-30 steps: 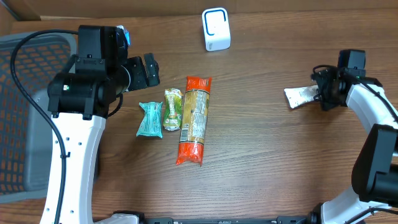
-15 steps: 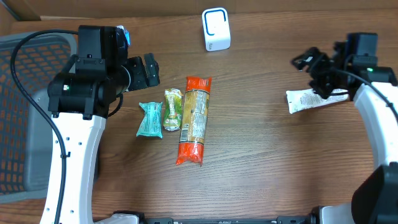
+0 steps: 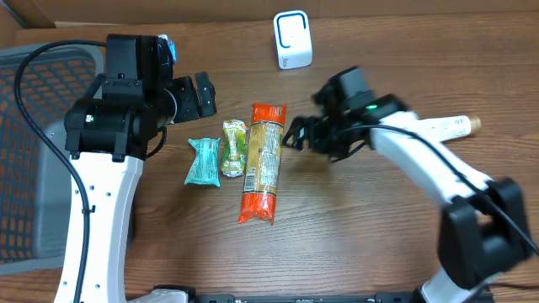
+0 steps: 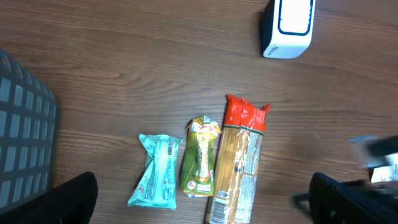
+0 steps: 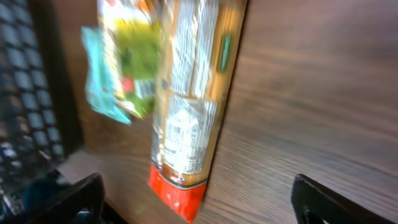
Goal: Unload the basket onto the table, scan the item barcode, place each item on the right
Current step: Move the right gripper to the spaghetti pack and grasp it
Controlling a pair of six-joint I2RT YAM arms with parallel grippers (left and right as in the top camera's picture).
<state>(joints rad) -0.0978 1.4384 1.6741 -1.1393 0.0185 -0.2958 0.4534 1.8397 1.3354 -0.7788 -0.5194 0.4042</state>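
The long pasta packet (image 3: 263, 162) lies flat on the counter (image 3: 362, 219) near the middle, its orange ends pointing toward and away from the robot. Touching its left side is a green packet (image 3: 233, 148), and a teal packet (image 3: 202, 161) lies just beside that. The white scanner (image 3: 292, 39) stands well apart at the far edge.

The right gripper (image 3: 296, 135) hangs just beside the packet's right edge. Its fingers (image 5: 74, 199) are spread wide with nothing between them, and whether they touch the wrapper I cannot tell. The left gripper (image 3: 202, 94) hovers above the teal packet, also spread apart and empty. A grey mesh basket (image 3: 34, 151) sits at the far left, and a white tube (image 3: 446, 126) lies to the right, partly hidden behind the right arm.
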